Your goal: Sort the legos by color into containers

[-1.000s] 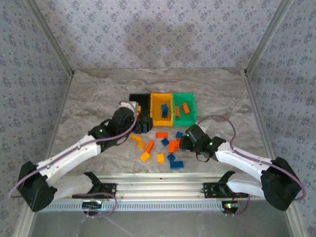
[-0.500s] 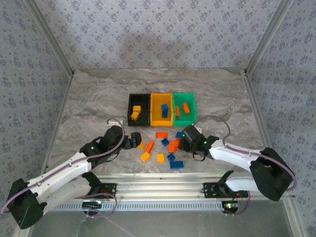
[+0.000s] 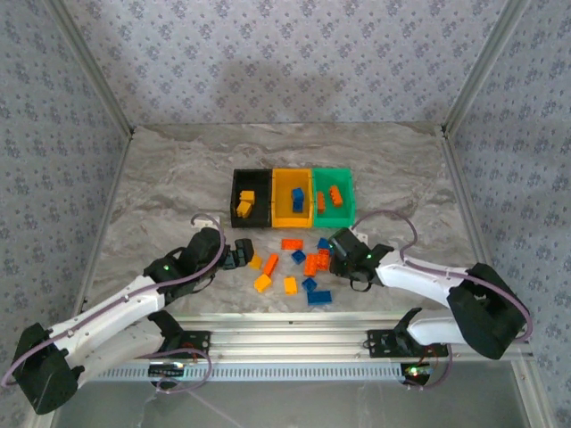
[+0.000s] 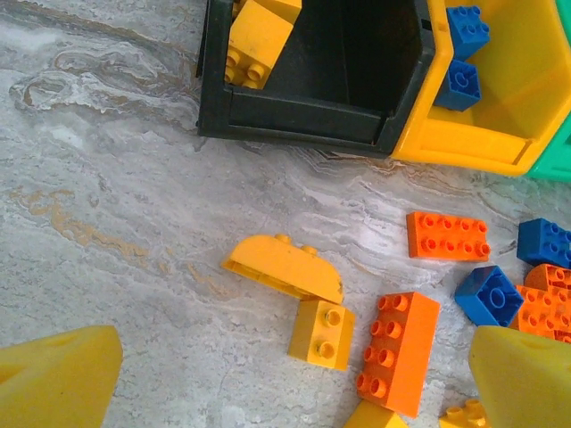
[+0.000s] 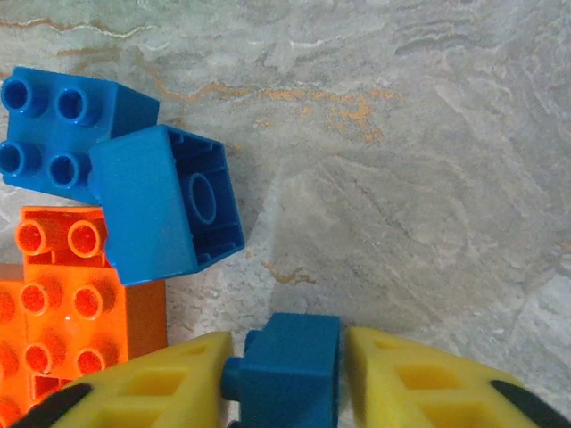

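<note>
Right fingers tight on blue lego, studs sideways; left fingers wide apart, empty.

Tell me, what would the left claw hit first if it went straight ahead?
Most likely the small yellow brick, straight ahead of the open left claw; the curved yellow brick lies just beyond. Depth is hard to judge.

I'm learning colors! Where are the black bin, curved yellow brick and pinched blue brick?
black bin [image 4: 303,127]: left wrist view, near wall.
curved yellow brick [image 4: 284,266]: left wrist view, rounded top.
pinched blue brick [image 5: 294,367]: right wrist view, flat side.
</note>
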Controlling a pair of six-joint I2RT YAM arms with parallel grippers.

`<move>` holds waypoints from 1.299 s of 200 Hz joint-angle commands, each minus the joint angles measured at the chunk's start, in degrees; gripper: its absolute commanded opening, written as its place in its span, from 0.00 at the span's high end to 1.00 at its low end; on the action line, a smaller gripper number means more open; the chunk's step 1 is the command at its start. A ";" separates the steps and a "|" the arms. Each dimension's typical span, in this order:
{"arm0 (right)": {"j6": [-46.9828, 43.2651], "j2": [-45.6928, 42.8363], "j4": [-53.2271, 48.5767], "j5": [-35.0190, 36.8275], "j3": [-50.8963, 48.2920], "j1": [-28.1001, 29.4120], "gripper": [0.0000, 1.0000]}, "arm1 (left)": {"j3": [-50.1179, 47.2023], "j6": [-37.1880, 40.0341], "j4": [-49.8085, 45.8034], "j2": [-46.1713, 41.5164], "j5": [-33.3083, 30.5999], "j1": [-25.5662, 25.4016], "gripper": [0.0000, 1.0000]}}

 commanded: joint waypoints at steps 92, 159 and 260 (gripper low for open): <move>-13.35 7.50 -5.73 -2.41 27.65 0.71 0.77 | -1.03 0.87 -3.14 -3.60 -2.15 -0.23 0.00; -17.91 33.02 -9.74 -1.39 53.58 -2.54 0.74 | -1.81 0.70 -6.62 -7.29 -2.29 -0.08 0.00; -19.64 33.03 -6.57 -1.61 58.63 -2.72 0.31 | -2.15 1.78 -4.04 -5.17 -0.24 -0.04 0.00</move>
